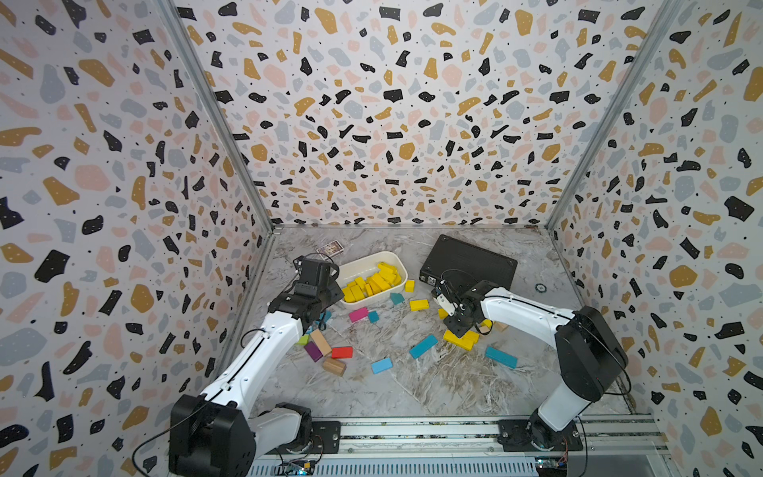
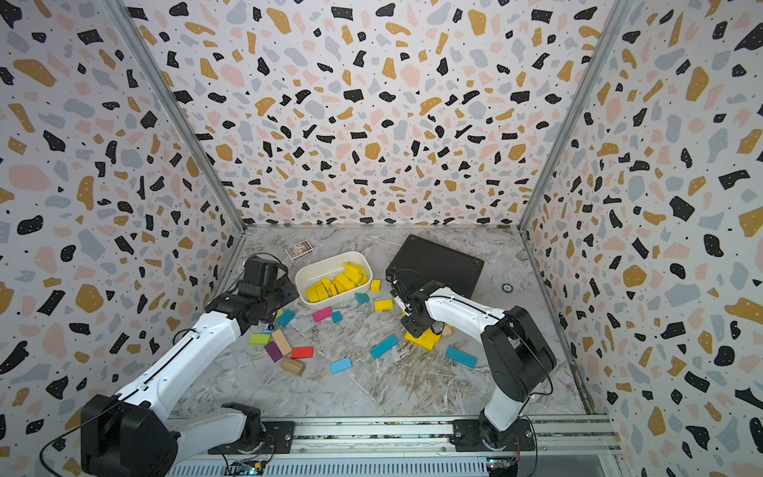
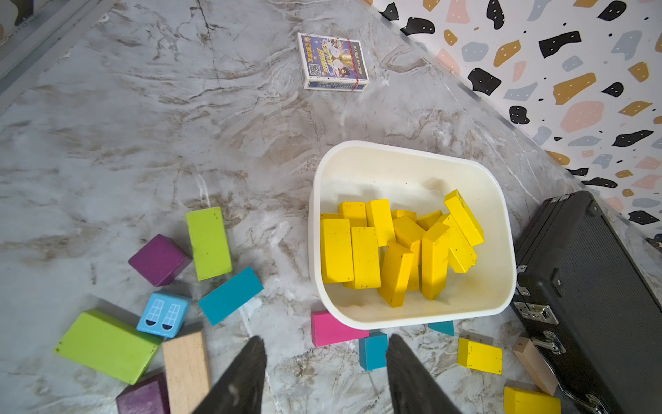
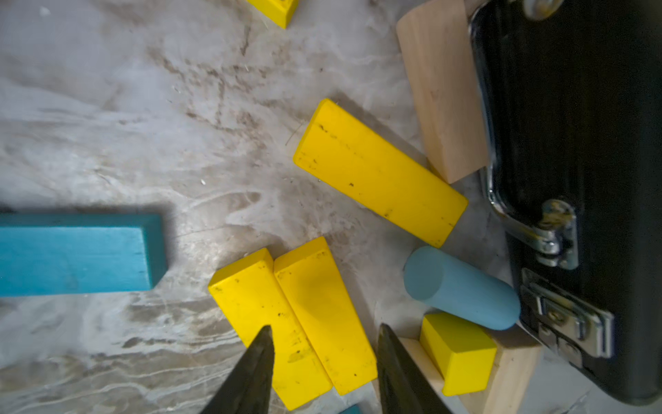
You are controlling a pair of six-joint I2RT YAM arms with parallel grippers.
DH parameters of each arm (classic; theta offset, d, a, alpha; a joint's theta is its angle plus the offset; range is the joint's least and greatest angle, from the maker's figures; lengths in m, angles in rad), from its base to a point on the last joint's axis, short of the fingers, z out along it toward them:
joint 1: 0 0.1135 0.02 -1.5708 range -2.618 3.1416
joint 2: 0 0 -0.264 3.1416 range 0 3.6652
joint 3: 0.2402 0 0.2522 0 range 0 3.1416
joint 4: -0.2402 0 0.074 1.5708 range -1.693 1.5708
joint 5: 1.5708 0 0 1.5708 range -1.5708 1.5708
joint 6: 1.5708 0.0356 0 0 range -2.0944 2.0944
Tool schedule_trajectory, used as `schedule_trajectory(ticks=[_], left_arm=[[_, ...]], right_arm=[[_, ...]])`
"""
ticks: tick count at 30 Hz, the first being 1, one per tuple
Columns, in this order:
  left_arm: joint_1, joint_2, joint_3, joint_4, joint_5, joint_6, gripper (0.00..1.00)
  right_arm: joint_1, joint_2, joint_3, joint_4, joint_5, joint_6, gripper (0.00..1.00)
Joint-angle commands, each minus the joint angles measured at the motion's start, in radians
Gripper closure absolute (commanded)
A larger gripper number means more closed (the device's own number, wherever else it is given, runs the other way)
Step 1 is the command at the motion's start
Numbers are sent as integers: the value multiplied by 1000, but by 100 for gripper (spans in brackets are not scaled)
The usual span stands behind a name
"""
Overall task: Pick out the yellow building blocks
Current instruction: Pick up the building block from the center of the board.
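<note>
Many yellow building blocks (image 1: 373, 283) (image 3: 394, 247) lie heaped in a white tub (image 1: 363, 258) (image 3: 358, 145). More lie loose on the marble floor: a cube (image 1: 409, 285), a short bar (image 1: 419, 304) and a pair of bars side by side (image 1: 458, 340) (image 4: 297, 322). Near that pair are a slanted yellow bar (image 4: 379, 172) and a yellow cube (image 4: 458, 353) resting on tan wood. My right gripper (image 4: 326, 344) hangs open just over the pair, gripping nothing. My left gripper (image 3: 326, 362) is open and empty above bare floor, in front of the tub.
A black case (image 1: 468, 262) (image 4: 573, 143) lies behind the right arm, with a tan block (image 4: 444, 89) and a blue cylinder (image 4: 462, 286) against it. Teal bars (image 1: 423, 346) (image 1: 501, 357), a pink block (image 1: 358, 314), a red block (image 1: 342, 352) and green and purple blocks (image 3: 209, 243) are scattered about. A card box (image 3: 333, 61) sits at the back.
</note>
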Motion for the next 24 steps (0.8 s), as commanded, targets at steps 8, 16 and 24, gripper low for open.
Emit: schedule_trajectory(ticks=[8, 16, 24], left_arm=[[4, -22, 2, 17, -5, 1, 45], [4, -20, 6, 18, -3, 0, 45], [4, -27, -1, 17, -19, 3, 45]], right_arm=[[-5, 52, 31, -32, 22, -90, 52], [-27, 88, 40, -7, 111, -78, 56], [-48, 92, 47, -8, 65, -83, 59]])
